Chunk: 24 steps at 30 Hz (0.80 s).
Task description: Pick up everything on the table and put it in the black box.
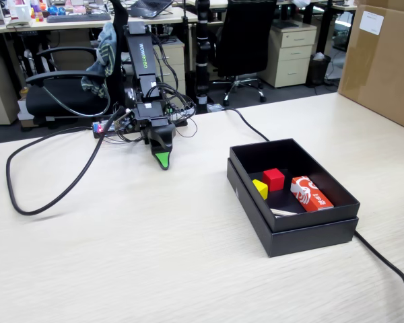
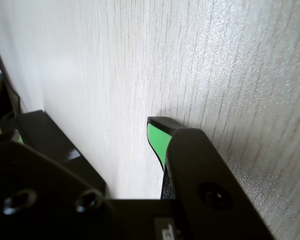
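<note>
Jaws of the gripper (image 1: 163,161) point down at the table (image 1: 121,249), tips touching or just above it; whether they are spread or pressed together cannot be told, since only one green-padded tip shows clearly in the wrist view. Nothing is between them. To the right in the fixed view, the yellow cube (image 1: 260,189) lies inside the black box (image 1: 310,235), touching the red cube (image 1: 274,179), with the red-and-white packet (image 1: 311,194) just beside them.

The yellow cube (image 1: 260,188) sits tilted inside the black box (image 1: 303,232), touching the red cube's nine-o'clock side, box at the table's (image 1: 155,256) three o'clock.
</note>
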Each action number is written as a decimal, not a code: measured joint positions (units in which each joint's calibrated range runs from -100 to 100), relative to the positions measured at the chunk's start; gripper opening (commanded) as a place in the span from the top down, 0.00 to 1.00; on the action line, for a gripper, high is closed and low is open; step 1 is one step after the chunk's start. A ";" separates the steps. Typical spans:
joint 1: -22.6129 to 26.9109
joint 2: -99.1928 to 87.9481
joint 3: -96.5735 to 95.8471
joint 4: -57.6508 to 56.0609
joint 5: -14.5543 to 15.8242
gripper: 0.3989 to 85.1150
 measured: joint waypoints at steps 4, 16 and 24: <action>-0.15 0.00 0.00 0.00 0.00 0.41; -1.12 0.26 0.00 -1.32 -1.56 0.42; -1.12 0.26 0.00 -1.32 -1.61 0.42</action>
